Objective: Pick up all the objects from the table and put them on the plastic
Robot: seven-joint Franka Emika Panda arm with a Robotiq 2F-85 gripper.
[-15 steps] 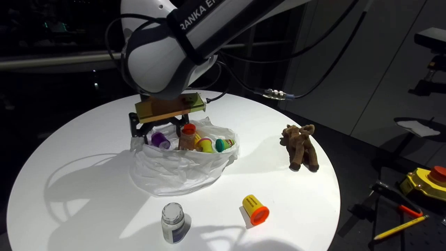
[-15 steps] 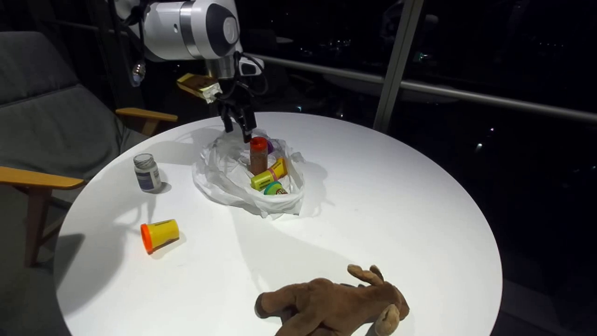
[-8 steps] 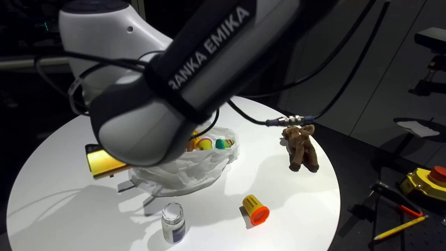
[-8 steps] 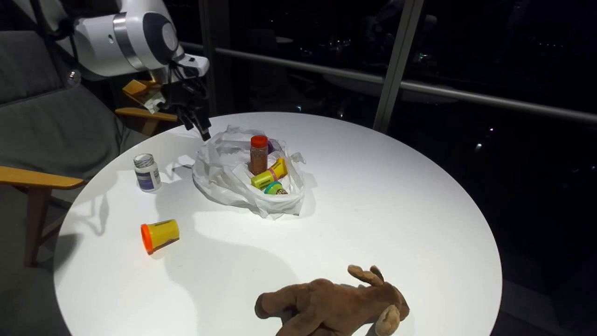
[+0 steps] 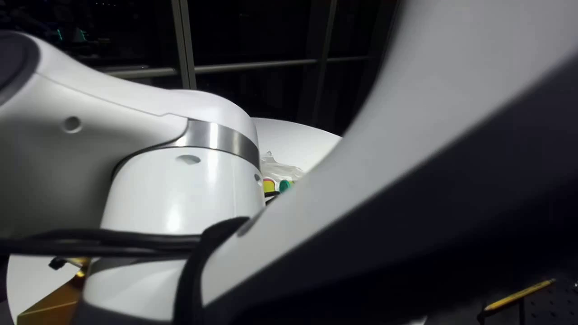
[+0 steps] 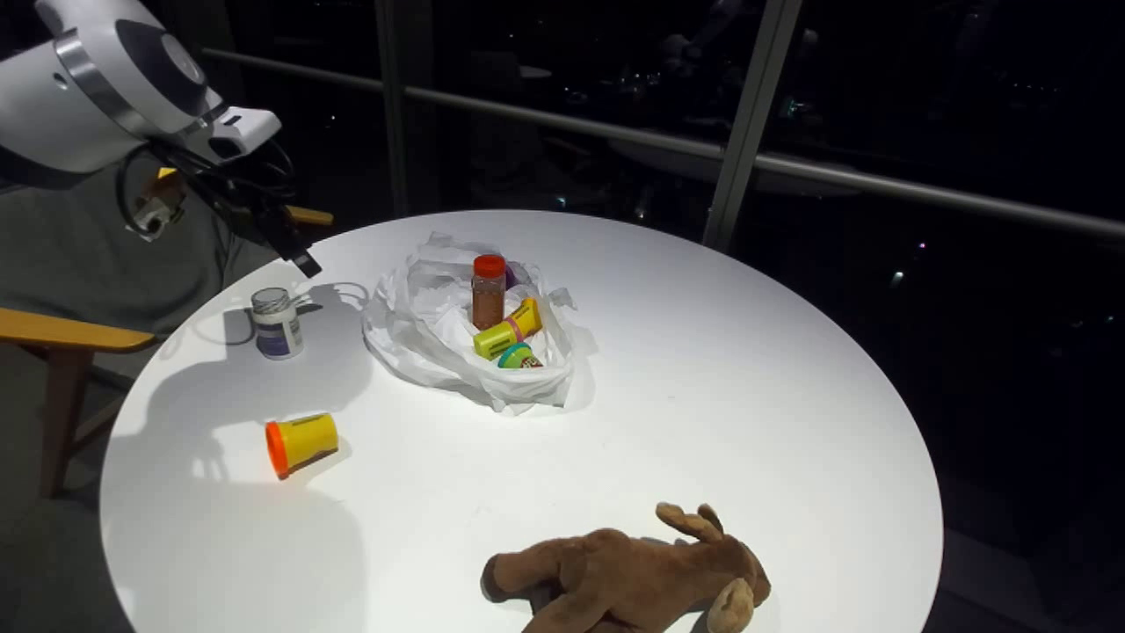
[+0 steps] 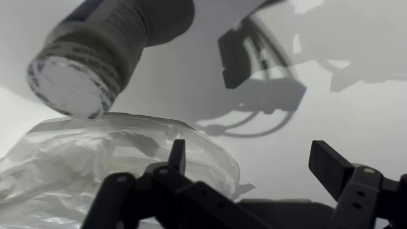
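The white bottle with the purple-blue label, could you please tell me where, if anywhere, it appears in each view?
In an exterior view: the white bottle stands at the left, near mid-height.
In an exterior view: not visible; the white-and-dark robot arm fills most of the picture.
Wrist view: the white bottle is at upper left, cut off by the top edge.
Shared landmark: the crumpled translucent white plastic bag, at least partly visible in all three.

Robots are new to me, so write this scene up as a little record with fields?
Gripper: open, holding nothing, over the table
Plastic: holds bottle with reddish lid, yellow-green tub, yellow item, teal-lidded green tub, something purple mostly hidden
Left to collect: small jar, upright; yellow tub on its side; brown plush animal
Arm: blocks most of the table in an exterior view
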